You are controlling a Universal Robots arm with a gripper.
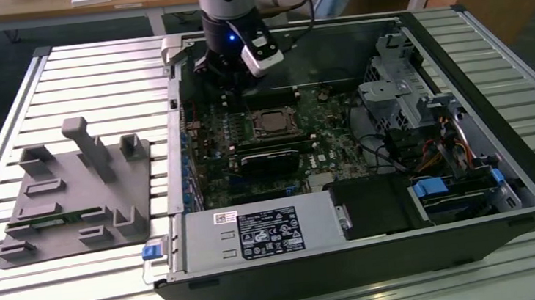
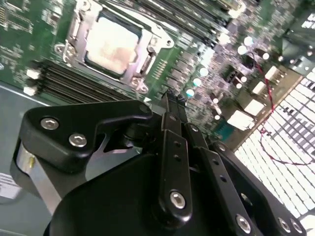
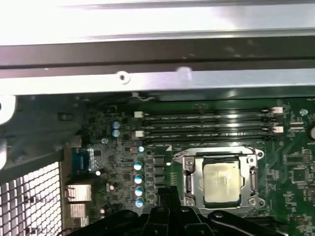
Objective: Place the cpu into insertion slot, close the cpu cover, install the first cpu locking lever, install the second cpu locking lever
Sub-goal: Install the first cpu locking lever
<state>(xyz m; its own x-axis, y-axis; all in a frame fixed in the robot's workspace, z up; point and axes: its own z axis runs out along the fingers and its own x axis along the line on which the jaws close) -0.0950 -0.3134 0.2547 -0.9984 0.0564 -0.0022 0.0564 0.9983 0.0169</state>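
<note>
The cpu (image 3: 222, 182) (image 2: 113, 42) (image 1: 271, 124) lies flat in the insertion slot (image 3: 216, 150), its grey metallic face up. The cpu cover (image 3: 194, 178) (image 2: 147, 30) lies down around it as a silver frame, and the chip shows through its window. My gripper (image 1: 233, 96) (image 2: 173, 101) (image 3: 169, 194) hangs above the green board beside the socket, toward the case's far wall and apart from the socket. Its two black fingers (image 2: 170, 128) stand pressed together with nothing between them. The locking levers lie down beside the cpu cover.
The open computer case (image 1: 500, 120) lies on a slatted metal table. A black block (image 1: 270, 157) sits just in front of the socket, with memory slots (image 3: 206, 125) on its far side. The power supply (image 1: 256, 234) and drive cage (image 1: 390, 94) crowd the case. A grey fixture plate (image 1: 75, 191) lies at the exterior view's left.
</note>
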